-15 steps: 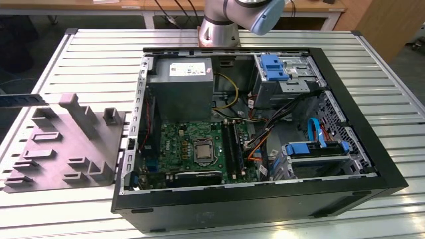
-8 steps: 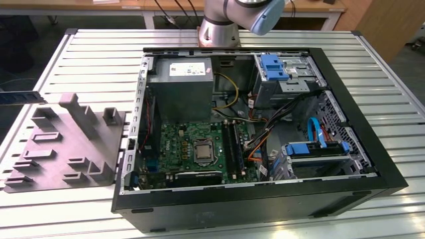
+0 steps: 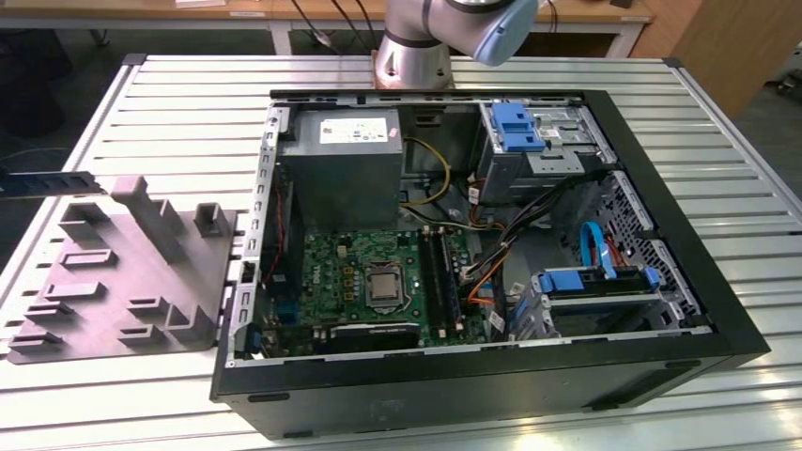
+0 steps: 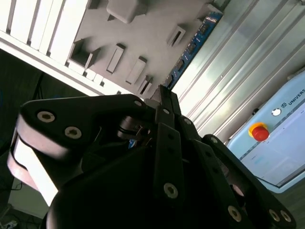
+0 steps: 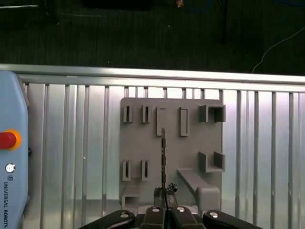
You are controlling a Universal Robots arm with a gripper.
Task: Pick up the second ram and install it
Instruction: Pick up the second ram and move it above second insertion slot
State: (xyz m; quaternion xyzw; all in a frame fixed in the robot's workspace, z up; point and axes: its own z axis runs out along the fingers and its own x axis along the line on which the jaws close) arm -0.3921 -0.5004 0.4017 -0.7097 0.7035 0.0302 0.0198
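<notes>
Illumination is even and comes from overhead. The ribbed aluminium table (image 3: 188, 103) returns bright streaks of glare, strongest in the second wrist view. The open black computer case (image 3: 501, 376) is shadowed along its inner walls. The matt purple-grey plastic tray (image 5: 143, 138) carries short, soft shadows. The black gripper (image 4: 160, 94), clamped on the thin dark second ram (image 4: 189, 50), is underexposed.

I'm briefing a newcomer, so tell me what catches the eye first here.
The open case on the slatted table, its green board exposed, dominates the scene. On the exterior view's left lies the grey tray. In the first wrist view the tool holds the ram by one end over it.
</notes>
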